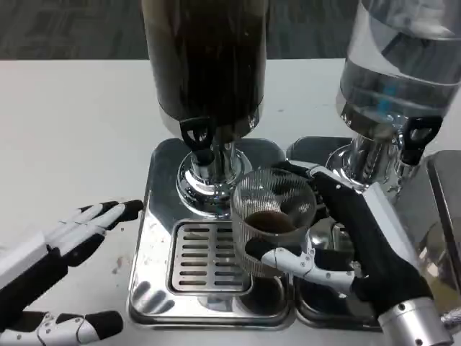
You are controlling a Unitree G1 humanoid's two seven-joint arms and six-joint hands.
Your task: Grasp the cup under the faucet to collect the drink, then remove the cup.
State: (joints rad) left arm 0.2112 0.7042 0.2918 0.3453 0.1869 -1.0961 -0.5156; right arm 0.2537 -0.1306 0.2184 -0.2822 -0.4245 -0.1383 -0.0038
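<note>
A white bench [65, 130] fills the head view, seen from above. On it stand two tall drink dispensers: one full of dark liquid [205, 65] at centre, one of clear liquid [400, 65] to the right. Each sits on a shiny metal drip tray; the centre tray [155, 238] has a slotted grate [205, 257].

The dark dispenser's black faucet [198, 137] points down at the back of the tray. The ribbed clear cup [272, 220] is in front and to the right of that faucet, over the tray's right edge, with a little dark drink in its bottom.

The right hand [360, 238] grips the cup: the thumb curls across its near side and the other fingers [317, 180] wrap the far side. The left hand [72, 238] hovers above the bench just left of the tray, fingers spread and holding nothing.

Risks, as judgement. The cup looks off to one side of the faucet, so any flow could miss it and land on the tray. The ribbed wall looks thin; a hard squeeze could buckle it, and a loose one could let it slip. A tilt while lifting it away could spill the drink, and the clear dispenser's base [364, 169] stands close behind the right hand, where it could be knocked.
</note>
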